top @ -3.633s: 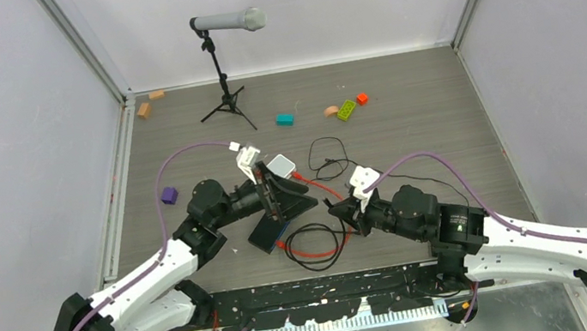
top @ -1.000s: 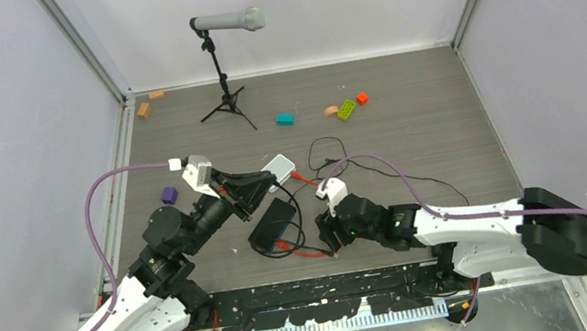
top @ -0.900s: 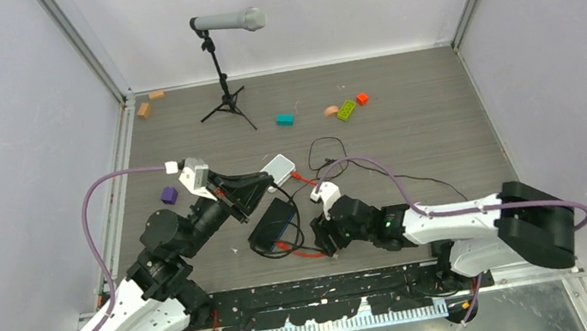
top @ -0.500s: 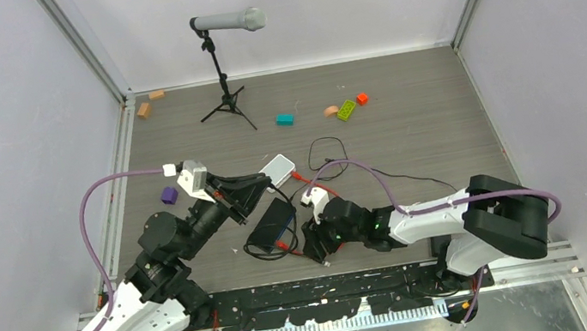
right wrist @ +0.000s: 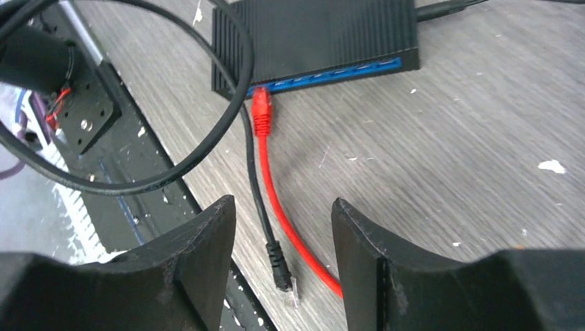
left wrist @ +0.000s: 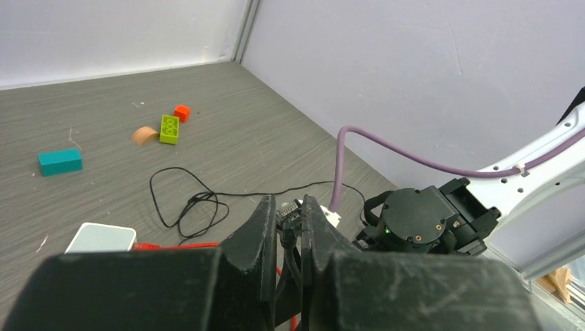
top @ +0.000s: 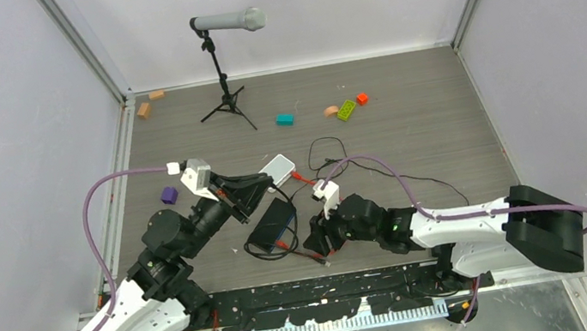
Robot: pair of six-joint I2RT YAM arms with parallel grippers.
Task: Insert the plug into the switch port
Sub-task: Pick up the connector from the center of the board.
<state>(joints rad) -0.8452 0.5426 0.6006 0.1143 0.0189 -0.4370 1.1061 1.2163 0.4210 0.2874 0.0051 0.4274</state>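
The black switch box (right wrist: 317, 34) lies flat, its blue port edge (right wrist: 345, 69) facing my right gripper. The red plug (right wrist: 260, 107) sits in a port at the left end of that edge, and its red cable (right wrist: 290, 227) curves toward the camera. My right gripper (right wrist: 281, 203) is open low over the table. On the table below and between its fingers lies a loose black cable connector (right wrist: 283, 269). My left gripper (left wrist: 290, 207) is shut on the same black cable's other clear-tipped connector (left wrist: 295, 212), held up above the switch box (top: 274, 223).
A white box (top: 279, 166) lies behind the switch, beside a thin black wire coil (top: 328, 156). A thick black cable loop (right wrist: 138, 179) hangs over the switch. A microphone stand (top: 219, 63), coloured blocks (top: 346, 109) and a purple block (top: 169, 195) stand farther off.
My right gripper swung left in front of the switch, then eased back right, its jaws narrowing slightly. The left arm, lifted off the switch earlier, has held still over the last second.
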